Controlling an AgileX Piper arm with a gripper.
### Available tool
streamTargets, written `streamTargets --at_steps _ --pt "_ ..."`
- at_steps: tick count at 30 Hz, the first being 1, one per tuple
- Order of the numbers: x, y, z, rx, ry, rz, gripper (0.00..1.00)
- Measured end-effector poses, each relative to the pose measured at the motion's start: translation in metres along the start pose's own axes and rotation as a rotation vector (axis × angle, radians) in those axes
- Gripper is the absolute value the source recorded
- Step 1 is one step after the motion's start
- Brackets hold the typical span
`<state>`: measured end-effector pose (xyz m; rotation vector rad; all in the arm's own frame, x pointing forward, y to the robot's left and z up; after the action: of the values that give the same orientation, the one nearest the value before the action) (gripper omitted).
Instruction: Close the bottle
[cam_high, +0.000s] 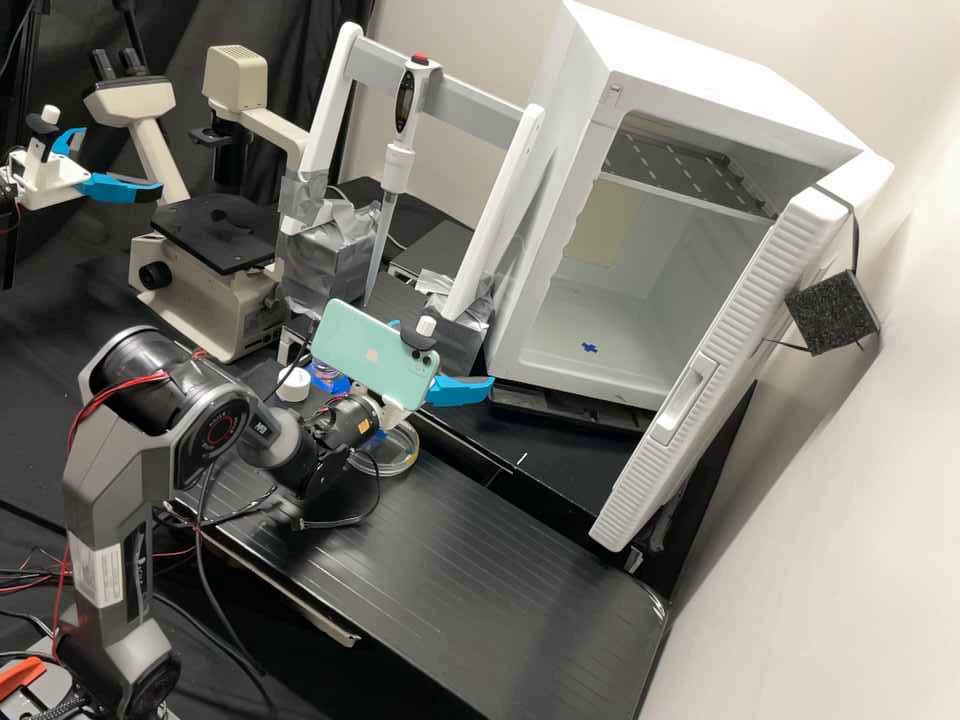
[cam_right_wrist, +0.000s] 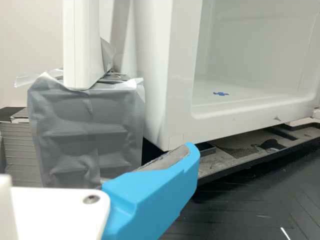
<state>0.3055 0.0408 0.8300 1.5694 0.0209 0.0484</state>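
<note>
Around the high view I count two tape-wrapped blocks (cam_high: 328, 265), one microscope (cam_high: 205, 310) at ten o'clock, one pipette (cam_high: 398, 170) at eleven, one cabinet (cam_high: 680, 52) at two, one phone (cam_high: 365, 350) and one white cap (cam_high: 293, 384) at nine.

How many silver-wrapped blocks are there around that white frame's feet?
2. One block is at the foot of the frame's post near the microscope; the other is at the post beside the white cabinet. Others may be hidden behind the arm.
</note>
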Motion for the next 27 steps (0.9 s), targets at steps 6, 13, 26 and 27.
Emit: streamTargets --at_steps 6,13,26,27 --pt "0.0 0.0 0.0 0.0 0.0 0.0 1.0" --pt "-0.017 0.0 -0.001 0.002 0.01 0.003 1.0" --pt "-0.092 -0.036 -0.044 -0.031 0.294 -0.041 1.0" --pt "-0.097 -0.042 -0.046 -0.043 0.304 -0.068 1.0"
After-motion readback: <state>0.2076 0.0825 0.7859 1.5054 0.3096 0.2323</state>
